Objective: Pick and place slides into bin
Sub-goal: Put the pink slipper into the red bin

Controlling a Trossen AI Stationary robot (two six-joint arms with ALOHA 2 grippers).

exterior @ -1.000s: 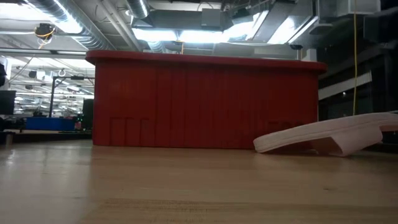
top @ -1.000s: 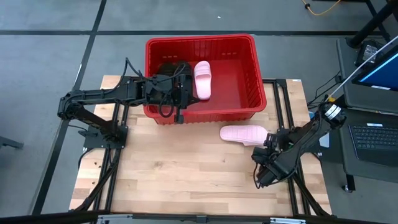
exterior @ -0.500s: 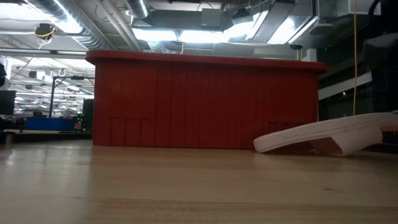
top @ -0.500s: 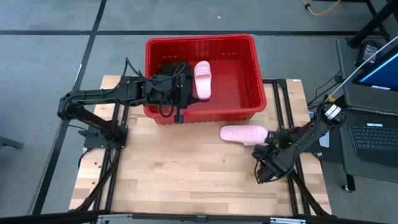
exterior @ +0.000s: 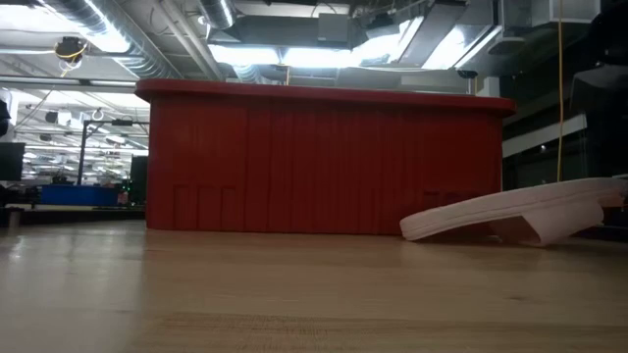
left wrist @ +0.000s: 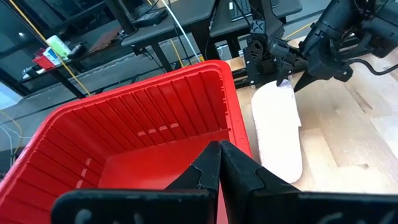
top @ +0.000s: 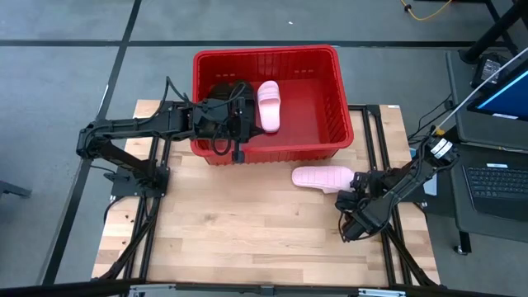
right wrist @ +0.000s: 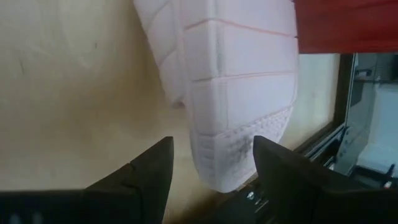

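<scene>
High view: the large bright red plastic bin (top: 330,82) with slotted walls is standing at the far edge of the light wooden table (top: 231,239). One pale pink slide sandal (top: 269,105) is lying inside it, toward its left half. A second pale pink slide sandal (top: 322,177) is lying on the table just in front of the bin's near wall, toward the right edge. The left gripper (top: 237,117) is hanging over the bin's left part; dark shapes beneath it are merging with the arm, so black sandals cannot be made out there. The right gripper (top: 356,190) is sitting at the outer sandal's right end, near the table's right edge.

Low view: the bin's near wall (exterior: 324,162) is filling the middle, hiding everything inside. The outer pink sandal (exterior: 520,214) is resting tilted on the table, its right end cut off by the frame.

Left wrist view: the left claw's fingers (left wrist: 239,171) are pressed together, holding nothing, above the bin's floor (left wrist: 143,168). The outer sandal (left wrist: 277,132) is lying beyond the bin's wall, the right arm at its far end.

Right wrist view: the right claw's fingers (right wrist: 152,168) are spread apart, one each side of the sandal's end (right wrist: 239,124), gripping nothing.
</scene>
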